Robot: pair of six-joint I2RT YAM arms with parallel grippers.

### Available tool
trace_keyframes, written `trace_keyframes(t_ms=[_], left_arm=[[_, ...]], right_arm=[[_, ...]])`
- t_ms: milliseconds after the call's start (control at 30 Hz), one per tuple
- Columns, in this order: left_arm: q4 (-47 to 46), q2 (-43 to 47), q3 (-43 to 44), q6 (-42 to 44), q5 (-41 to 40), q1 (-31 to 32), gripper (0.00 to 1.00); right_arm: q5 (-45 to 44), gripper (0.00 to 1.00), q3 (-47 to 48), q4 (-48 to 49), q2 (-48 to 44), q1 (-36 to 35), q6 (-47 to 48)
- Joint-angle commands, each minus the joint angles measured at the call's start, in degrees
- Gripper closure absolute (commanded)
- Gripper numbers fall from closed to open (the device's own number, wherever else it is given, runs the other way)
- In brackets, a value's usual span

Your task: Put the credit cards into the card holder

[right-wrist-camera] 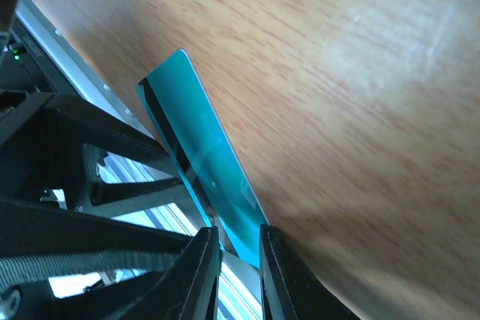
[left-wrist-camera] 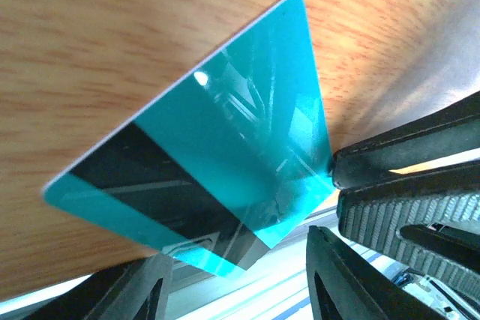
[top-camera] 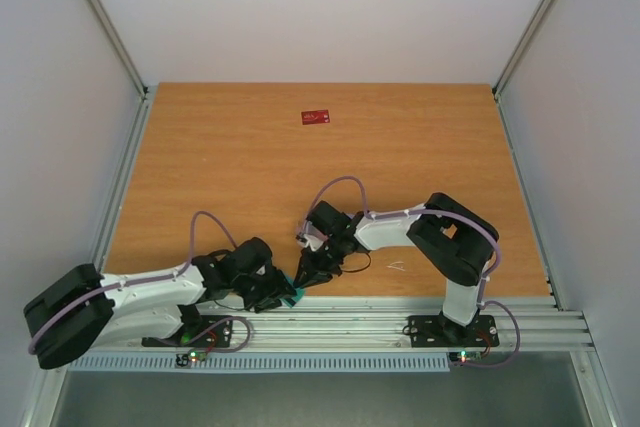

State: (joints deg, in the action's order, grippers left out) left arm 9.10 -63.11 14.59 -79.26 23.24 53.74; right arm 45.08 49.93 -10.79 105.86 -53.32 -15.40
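Note:
A teal-green credit card (top-camera: 295, 295) with a black stripe sits tilted at the table's front edge, partly over the metal rail. It fills the left wrist view (left-wrist-camera: 225, 133) and shows edge-on in the right wrist view (right-wrist-camera: 202, 148). My right gripper (top-camera: 304, 281) (right-wrist-camera: 240, 243) is closed narrowly on one corner of it. Its fingers (left-wrist-camera: 405, 151) show at the right of the left wrist view. My left gripper (top-camera: 280, 297) (left-wrist-camera: 234, 271) is half open just under the card's low end, with no grip on it. One red card (top-camera: 316, 116) lies far back. The card holder and the second red card are out of view.
A tiny white scrap (top-camera: 397, 266) lies on the wooden table (top-camera: 420, 157) near the right arm. The ribbed metal rail (top-camera: 360, 312) runs along the near edge. Grey walls close in the left, right and back sides.

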Motion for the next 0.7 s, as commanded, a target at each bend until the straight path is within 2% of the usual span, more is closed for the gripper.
trace_keyframes(t_ms=[0,167,667], left_arm=[[1.54,4.28,-1.38,-0.57,-6.05,-0.03,0.51],[1.3,6.39,-1.71,-0.66,-6.86,-0.03,0.54],[-3.51,6.54,-1.52,0.88,-7.24,-0.03,0.55]], right_arm=[[-2.94,0.81,-2.46,-2.93,-0.26,-0.91,-0.86],[-2.17,0.81,-2.47,-2.48,-0.29,-0.91,-1.16],[-0.57,0.81,-2.56,-0.36,1.16,-1.68,-2.44]])
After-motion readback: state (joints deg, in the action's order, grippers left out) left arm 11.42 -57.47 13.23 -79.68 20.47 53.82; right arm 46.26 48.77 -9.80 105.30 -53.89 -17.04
